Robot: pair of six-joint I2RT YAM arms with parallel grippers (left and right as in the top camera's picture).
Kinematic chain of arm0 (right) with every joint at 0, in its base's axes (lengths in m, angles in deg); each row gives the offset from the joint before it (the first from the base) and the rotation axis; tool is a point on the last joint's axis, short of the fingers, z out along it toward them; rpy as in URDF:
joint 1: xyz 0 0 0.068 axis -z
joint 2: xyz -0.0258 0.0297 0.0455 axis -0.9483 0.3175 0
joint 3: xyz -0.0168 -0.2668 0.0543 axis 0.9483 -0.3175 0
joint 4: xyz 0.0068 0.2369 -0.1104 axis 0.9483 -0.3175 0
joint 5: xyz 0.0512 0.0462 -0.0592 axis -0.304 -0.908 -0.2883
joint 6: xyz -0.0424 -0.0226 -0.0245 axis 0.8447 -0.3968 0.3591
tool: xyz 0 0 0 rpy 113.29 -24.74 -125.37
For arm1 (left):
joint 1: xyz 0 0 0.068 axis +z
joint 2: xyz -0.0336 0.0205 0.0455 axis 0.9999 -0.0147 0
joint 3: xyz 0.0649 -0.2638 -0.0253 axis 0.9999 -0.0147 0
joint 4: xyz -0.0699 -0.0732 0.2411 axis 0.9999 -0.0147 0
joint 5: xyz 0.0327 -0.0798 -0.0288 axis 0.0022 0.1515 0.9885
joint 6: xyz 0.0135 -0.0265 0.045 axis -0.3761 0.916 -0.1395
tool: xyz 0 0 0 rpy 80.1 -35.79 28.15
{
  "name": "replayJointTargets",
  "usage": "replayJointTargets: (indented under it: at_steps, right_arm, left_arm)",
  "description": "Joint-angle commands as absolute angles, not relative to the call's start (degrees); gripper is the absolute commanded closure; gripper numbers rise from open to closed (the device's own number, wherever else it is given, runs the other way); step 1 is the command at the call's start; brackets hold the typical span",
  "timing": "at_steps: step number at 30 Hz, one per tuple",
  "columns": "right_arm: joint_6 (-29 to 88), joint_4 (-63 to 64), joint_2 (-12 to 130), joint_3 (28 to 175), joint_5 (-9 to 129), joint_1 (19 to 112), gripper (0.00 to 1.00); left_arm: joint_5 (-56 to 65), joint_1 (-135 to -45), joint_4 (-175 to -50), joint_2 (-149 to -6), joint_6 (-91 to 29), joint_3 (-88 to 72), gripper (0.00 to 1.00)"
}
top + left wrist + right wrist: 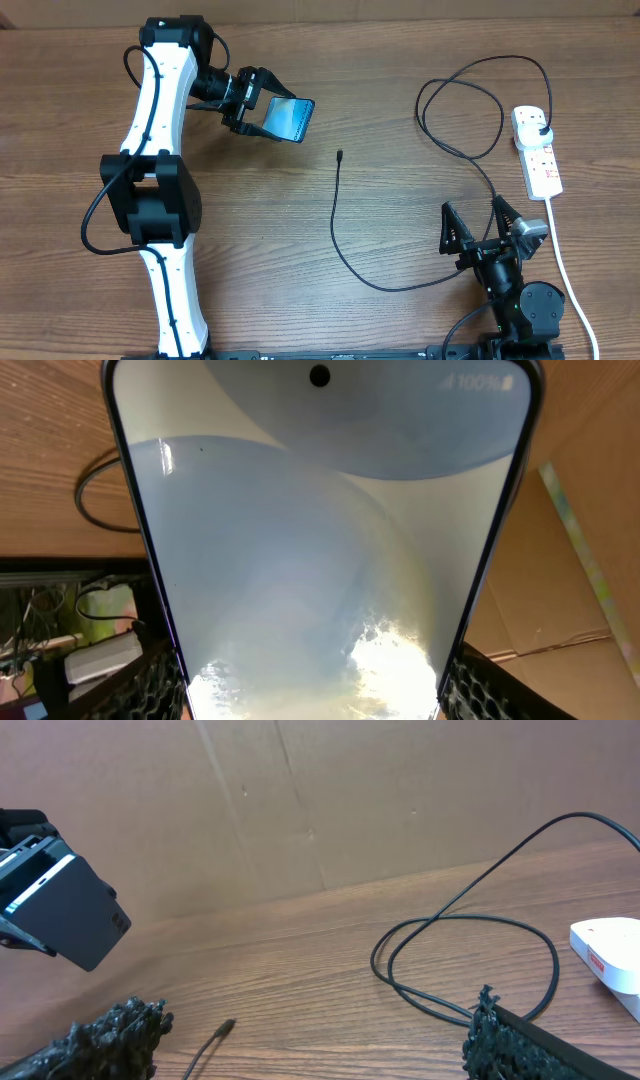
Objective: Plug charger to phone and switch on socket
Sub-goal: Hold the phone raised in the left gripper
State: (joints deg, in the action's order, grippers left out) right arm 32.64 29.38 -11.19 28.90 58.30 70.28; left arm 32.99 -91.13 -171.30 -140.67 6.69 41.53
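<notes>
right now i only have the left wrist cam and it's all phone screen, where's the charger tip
Observer: The charger tip lies loose on the table, right of the phone in the overhead view and not touching it.
Operator: is the right arm holding anything
Observer: No. The right jaws stand open and empty, low at the right of the overhead view.
Operator: other end plugged in
Observer: Yes, the black plug sits in the socket at its far end.
</notes>
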Motion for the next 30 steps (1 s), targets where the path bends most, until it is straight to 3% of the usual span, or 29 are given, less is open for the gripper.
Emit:
replayJointTargets:
  at_steps: [1, 19, 30]
  right_arm:
    - [32.73, 29.60, -11.71, 28.29, 58.30, 69.95, 0.00]
    - [32.73, 29.60, -11.71, 28.29, 58.30, 69.95, 0.00]
    - [32.73, 29.60, -11.71, 28.29, 58.30, 69.95, 0.00]
  left_arm:
    - [38.30, -90.98, -172.24, -140.28, 7.48, 43.22, 0.37]
    - [46.11, -90.98, -172.46, -140.28, 7.44, 43.22, 0.37]
    - [43.02, -91.00, -172.44, -140.28, 7.06, 43.22, 0.37]
